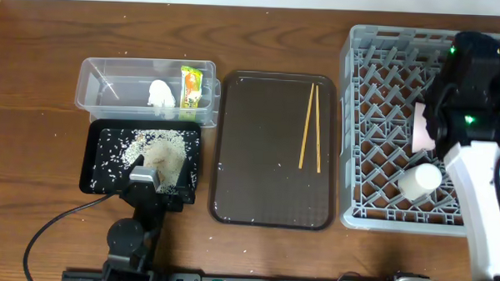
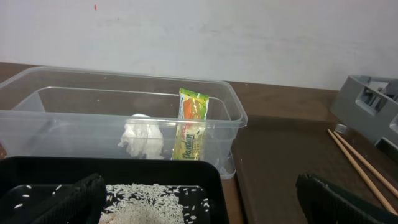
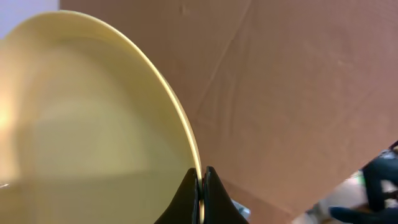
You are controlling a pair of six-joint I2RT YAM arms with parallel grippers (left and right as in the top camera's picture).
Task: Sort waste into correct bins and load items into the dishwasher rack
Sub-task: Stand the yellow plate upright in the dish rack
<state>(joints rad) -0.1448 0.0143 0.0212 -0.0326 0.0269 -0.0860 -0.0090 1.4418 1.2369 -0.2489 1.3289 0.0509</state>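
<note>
Loose rice grains point(image 1: 154, 150), white paper wad point(image 1: 161, 94), yellow-green wrapper point(image 1: 190, 87): binned.
Remaining: thin wooden chopsticks point(image 1: 305, 126).
Right gripper point(image 3: 200, 177): clamps round yellow plate point(image 3: 93, 124).
Left gripper point(image 2: 202, 194): spread.

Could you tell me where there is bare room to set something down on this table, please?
The serving tray is bare left of the chopsticks. The dishwasher rack looks free in its left columns; the white cup is near its front middle and the right arm crowds its right side. The clear bin has room left of the paper wad. The black bin is strewn with rice.
</note>
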